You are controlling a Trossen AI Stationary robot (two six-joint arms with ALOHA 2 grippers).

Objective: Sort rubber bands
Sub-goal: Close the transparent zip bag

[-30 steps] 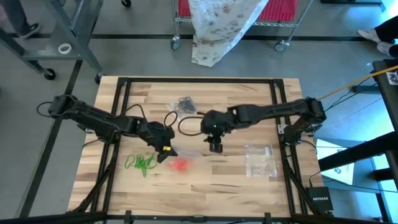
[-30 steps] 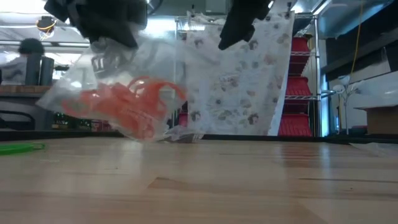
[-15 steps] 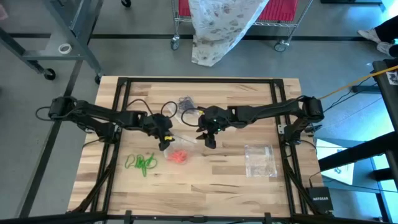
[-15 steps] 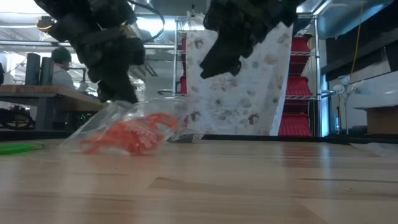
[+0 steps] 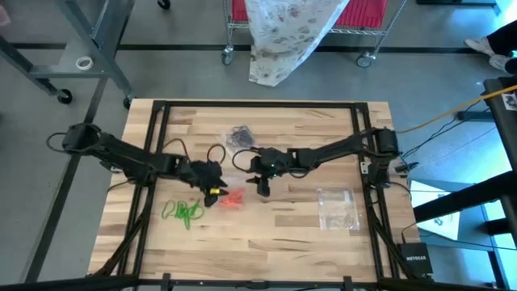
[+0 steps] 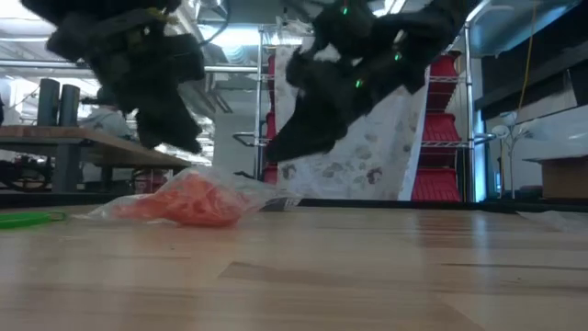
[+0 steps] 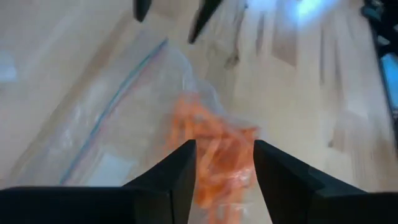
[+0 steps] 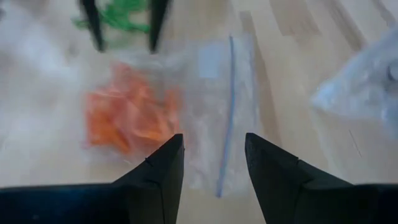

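Observation:
A clear zip bag [image 5: 233, 196] holding orange-red rubber bands [image 6: 188, 198] lies flat on the wooden table. My left gripper [image 5: 214, 194] hangs open just above the bag's left end, with the orange bands [image 7: 217, 155] showing between its fingers. My right gripper [image 5: 262, 187] hovers open above the bag's right end, near the zip strip [image 8: 231, 106]. Loose green rubber bands [image 5: 184, 212] lie on the table to the left of the bag. Black rubber bands [image 5: 240, 136] rest in a clear bag toward the far edge.
Another clear plastic bag [image 5: 338, 208] lies flat on the table's right side. A black frame [image 5: 153, 145] runs around the tabletop. Beyond the far edge stands a wire cart draped with patterned cloth [image 5: 283, 32].
My left gripper has opened and let go of the bag of orange bands, then sunk a little. The bag, which hung lifted below it, has dropped and now lies flat on the table. My right gripper has come down and toward the table's left, over the bag.

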